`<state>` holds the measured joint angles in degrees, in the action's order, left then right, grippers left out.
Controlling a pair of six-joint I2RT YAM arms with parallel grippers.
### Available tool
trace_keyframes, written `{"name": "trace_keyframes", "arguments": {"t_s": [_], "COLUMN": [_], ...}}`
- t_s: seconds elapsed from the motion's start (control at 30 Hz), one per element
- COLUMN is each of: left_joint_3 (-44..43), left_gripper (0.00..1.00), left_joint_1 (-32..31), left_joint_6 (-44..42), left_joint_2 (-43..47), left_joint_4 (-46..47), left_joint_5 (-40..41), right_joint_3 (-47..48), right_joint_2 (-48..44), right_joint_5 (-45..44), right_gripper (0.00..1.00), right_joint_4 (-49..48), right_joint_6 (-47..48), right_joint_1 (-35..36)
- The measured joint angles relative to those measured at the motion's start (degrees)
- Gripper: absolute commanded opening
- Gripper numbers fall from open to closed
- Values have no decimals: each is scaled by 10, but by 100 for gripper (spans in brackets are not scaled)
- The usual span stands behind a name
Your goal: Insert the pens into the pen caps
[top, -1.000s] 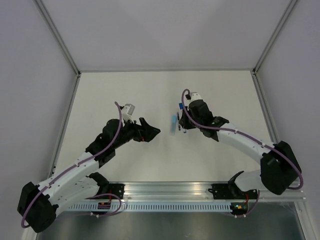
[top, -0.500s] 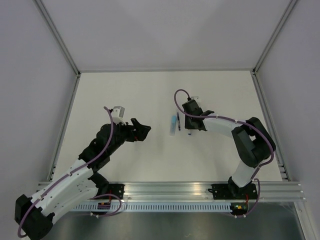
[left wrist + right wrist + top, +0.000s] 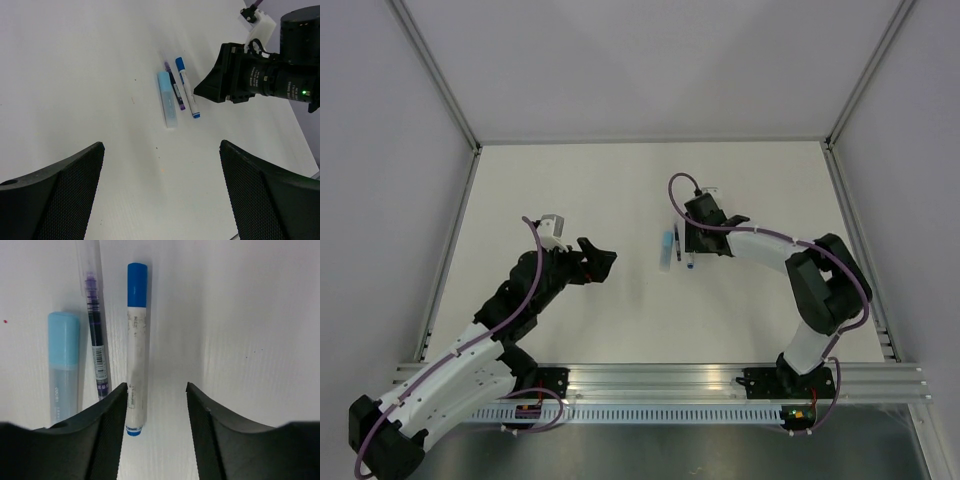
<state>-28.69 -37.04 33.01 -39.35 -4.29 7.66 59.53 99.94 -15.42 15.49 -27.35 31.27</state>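
Note:
Three pens lie side by side on the white table. The white-barrelled pen [image 3: 136, 370] wears a dark blue cap [image 3: 137, 285]. To its left are a slim dark pen [image 3: 96, 340] and a pale pen [image 3: 63, 385] with a sky-blue cap [image 3: 64, 337]. My right gripper [image 3: 155, 405] is open over the table, and the white pen's tail end lies loose just inside its left finger [image 3: 100, 440]. In the top view the right gripper [image 3: 690, 243] sits right of the pens [image 3: 667, 246]. My left gripper [image 3: 162, 192] is wide open and holds nothing, well short of the pens [image 3: 168, 100].
The table's back edge and metal frame posts [image 3: 455, 100] border the work area. The right arm's black wrist [image 3: 260, 80] hangs just right of the pens in the left wrist view.
My right gripper has come down beside the other pens and opened, leaving the white pen lying on the table. My left arm has drawn back a little to the left.

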Motion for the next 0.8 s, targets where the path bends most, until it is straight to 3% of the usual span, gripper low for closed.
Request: {"name": "trace_keyframes", "arguments": {"t_s": [0.03, 0.07, 0.17, 0.63, 0.8], "left_joint_3": [0, 0, 0, -1, -1], "left_gripper": [100, 100, 100, 100, 100], "left_joint_1": [0, 0, 0, 0, 0], "left_joint_6": [-1, -2, -10, -29, -34], "left_joint_2": [0, 1, 4, 53, 109], "left_joint_4": [0, 0, 0, -4, -15], "left_joint_5": [1, 2, 1, -101, -112], "right_joint_3": [0, 0, -9, -189, -219], "right_joint_2": [-11, -26, -86, -472, -553], "right_joint_5": [1, 2, 9, 68, 70], "right_gripper": [65, 85, 98, 98, 98], "right_joint_4": [7, 13, 21, 1, -5], "right_joint_6": [0, 1, -1, -24, -27], "right_joint_1": [0, 0, 0, 1, 1]}}
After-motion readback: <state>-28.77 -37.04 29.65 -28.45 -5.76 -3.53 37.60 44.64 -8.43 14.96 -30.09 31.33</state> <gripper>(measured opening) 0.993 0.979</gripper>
